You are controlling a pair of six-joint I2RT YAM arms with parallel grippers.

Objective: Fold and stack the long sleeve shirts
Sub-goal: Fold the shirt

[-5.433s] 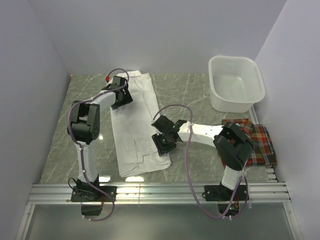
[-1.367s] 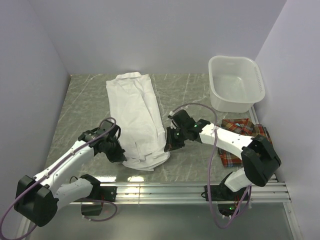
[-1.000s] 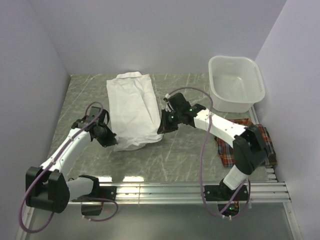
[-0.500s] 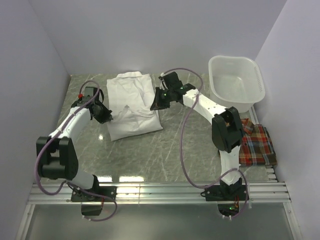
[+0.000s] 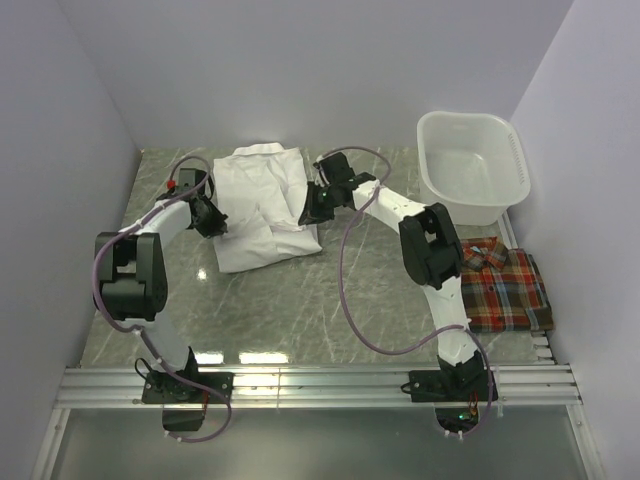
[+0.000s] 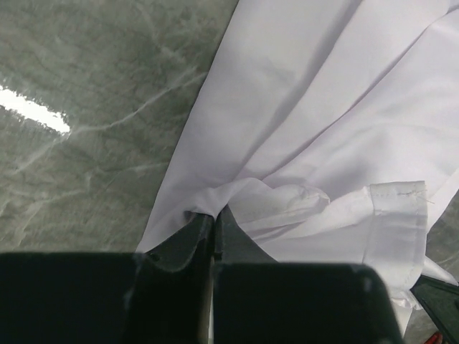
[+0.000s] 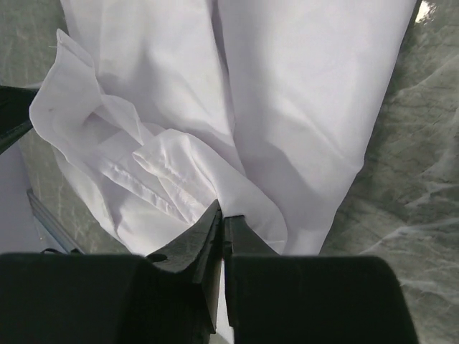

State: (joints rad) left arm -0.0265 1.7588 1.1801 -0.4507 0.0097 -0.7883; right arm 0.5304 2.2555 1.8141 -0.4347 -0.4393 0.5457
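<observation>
The white long sleeve shirt (image 5: 262, 212) lies doubled over at the back of the table, its lower half folded up onto the collar half. My left gripper (image 5: 213, 222) is at its left edge, shut on a pinch of white cloth (image 6: 251, 197) at the fingertips (image 6: 215, 209). My right gripper (image 5: 309, 207) is at the shirt's right edge, its jaws (image 7: 222, 213) closed on a fold of the white shirt (image 7: 301, 93). The plaid long sleeve shirt (image 5: 508, 290) lies folded at the right edge of the table, away from both grippers.
A white plastic basin (image 5: 470, 165) stands at the back right. The walls close in at the back and on both sides. Grey marbled tabletop (image 5: 300, 300) spreads in front of the white shirt, with a metal rail along the near edge.
Both grippers have carried the white shirt's near end away from the bases toward its collar, folding it in half. Both arms now reach to the far part of the table.
</observation>
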